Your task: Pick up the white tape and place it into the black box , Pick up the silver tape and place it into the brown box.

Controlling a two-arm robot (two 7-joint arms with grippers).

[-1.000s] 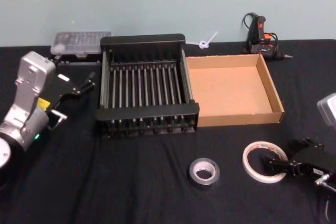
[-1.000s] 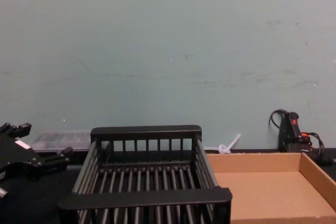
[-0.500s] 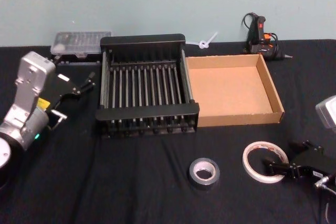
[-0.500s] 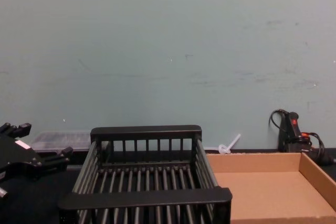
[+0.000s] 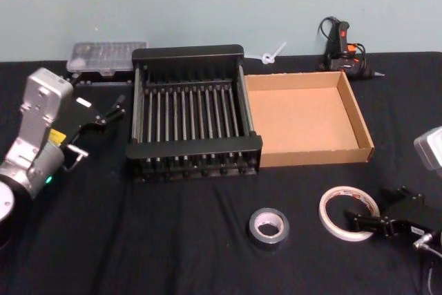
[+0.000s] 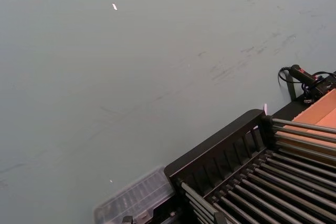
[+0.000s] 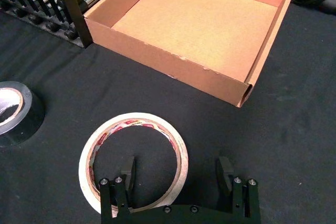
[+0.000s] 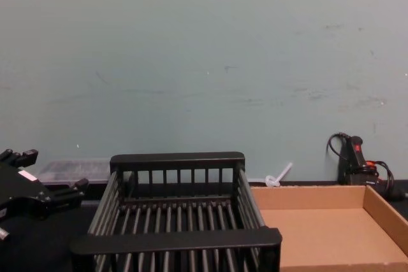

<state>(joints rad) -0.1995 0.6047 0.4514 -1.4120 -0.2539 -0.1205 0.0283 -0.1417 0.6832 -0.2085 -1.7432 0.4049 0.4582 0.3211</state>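
No lettering can be read anywhere (the red print on the white tape [image 7: 134, 161] stays illegible).

The right gripper [image 7: 176, 174] sits low at the near right, fingers spread (the left gripper [image 5: 97, 117] hangs parked, far left).

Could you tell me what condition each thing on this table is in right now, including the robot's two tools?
white tape: flat on the cloth, not gripped
silver tape: flat on the cloth, untouched
black box: upright, empty
brown box: open, empty
right tool: open, fingers straddling the white tape's wall
left tool: idle beside the black box
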